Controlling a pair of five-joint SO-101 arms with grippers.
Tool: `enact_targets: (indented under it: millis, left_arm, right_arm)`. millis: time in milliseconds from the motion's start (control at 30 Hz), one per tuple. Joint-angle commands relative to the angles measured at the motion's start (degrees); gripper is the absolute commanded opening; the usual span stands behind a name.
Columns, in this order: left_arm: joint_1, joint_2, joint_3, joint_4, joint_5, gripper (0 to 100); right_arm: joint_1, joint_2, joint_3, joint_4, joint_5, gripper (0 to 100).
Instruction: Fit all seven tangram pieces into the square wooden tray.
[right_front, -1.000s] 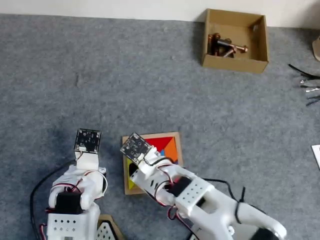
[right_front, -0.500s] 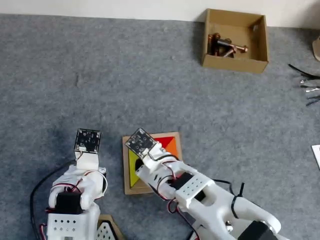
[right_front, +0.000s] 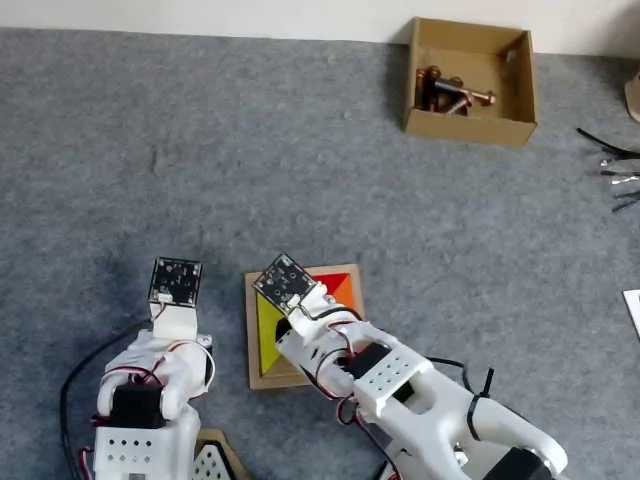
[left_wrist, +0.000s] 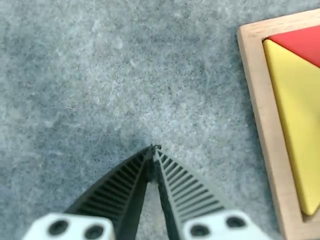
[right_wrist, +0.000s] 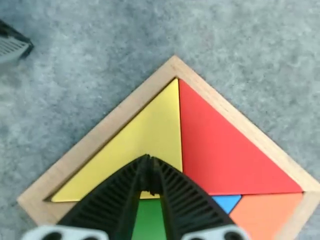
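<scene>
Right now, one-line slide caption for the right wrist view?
Right gripper, shut, over the yellow triangle beside the red triangle in the wooden tray on grey carpet.

Tray: square, pale wood, flat on the carpet under the right gripper, with one corner pointing straight ahead of the tips. I count five pieces seated inside the rim.

- Yellow triangle: large, just ahead of the tips, long side against the rim.
- Red triangle: large, long side on the adjoining rim. It meets yellow along a straight seam running from the far corner back toward the tips.
- Blue piece: a small part shows, touching red and orange.
- Orange piece: against the rim, beside blue.
- Green piece: seen between the fingers, behind yellow; I can't tell its shape.

The tray lies right of the left gripper, apart from its tips.
</scene>
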Motion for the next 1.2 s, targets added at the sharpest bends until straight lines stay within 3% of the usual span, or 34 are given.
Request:
enact_targets:
  millis: [0, 233, 533, 1167]
  left_arm:
    - [-0.6, -0.3, 1.1, 0.3, 0.4, 1]
    - [-0.4, -0.3, 1.1, 0.3, 0.4, 1]
    - [-0.3, -0.2, 1.1, 0.3, 0.4, 1]
    - [-0.2, -0.1, 1.1, 0.3, 0.5, 1]
  right_arm:
    - [0.8, -1.0, -2.2, 2.5, 0.4, 0.5]
    - [1.8, -12.3, -9.5, 19.6, 0.6, 0.5]
    - [13.1, -24.5, -11.8, 24.3, 0.7, 0.5]
    - [32.9, -40.1, -19.5, 51.0, 0.8, 0.6]
